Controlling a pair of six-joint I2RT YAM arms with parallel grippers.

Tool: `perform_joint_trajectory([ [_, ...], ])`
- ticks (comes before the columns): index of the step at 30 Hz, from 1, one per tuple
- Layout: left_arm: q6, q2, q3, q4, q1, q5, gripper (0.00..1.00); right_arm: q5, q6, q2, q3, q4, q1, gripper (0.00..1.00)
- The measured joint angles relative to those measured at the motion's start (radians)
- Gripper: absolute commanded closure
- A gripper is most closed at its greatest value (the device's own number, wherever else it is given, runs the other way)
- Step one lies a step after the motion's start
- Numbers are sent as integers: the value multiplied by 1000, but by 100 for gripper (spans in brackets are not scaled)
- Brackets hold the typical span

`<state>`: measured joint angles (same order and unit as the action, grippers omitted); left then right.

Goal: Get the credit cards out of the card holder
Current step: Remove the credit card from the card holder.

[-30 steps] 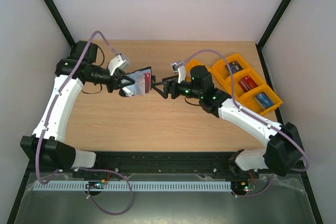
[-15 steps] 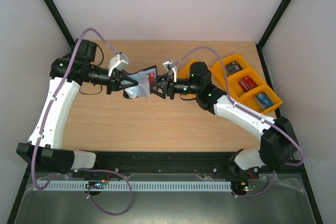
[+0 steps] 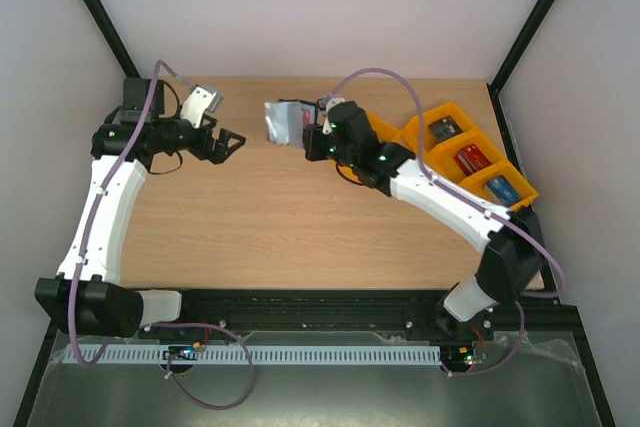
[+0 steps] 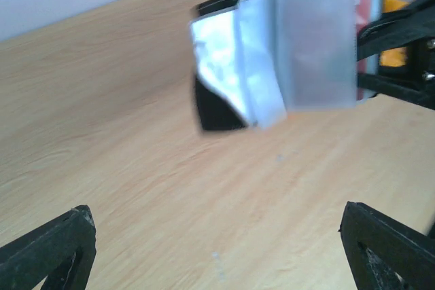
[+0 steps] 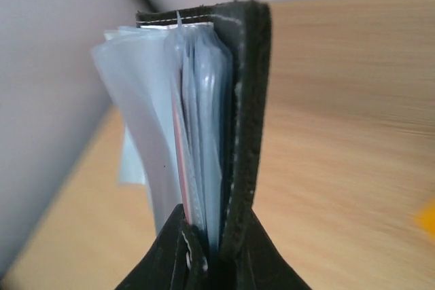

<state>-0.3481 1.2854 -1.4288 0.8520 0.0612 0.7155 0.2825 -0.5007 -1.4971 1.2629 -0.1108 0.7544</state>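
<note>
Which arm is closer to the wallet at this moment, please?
The right. The right arm has its jaws shut on one edge of the wallet; the left arm has its jaws open, apart from the wallet, off to its left in the top view.

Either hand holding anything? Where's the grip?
Right hand pinches the card holder by one edge, clamped across its whole thickness. Left hand open, empty.
</note>
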Motion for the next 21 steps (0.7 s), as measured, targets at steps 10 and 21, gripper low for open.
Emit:
perform_joint_trajectory([
  [10,166,-4,95,-144,33,4,45,-554,18,-245,257,-436,146,98],
  [21,360,4,204,-291,100,-86,17,-174,46,-232,290,-314,182,98],
])
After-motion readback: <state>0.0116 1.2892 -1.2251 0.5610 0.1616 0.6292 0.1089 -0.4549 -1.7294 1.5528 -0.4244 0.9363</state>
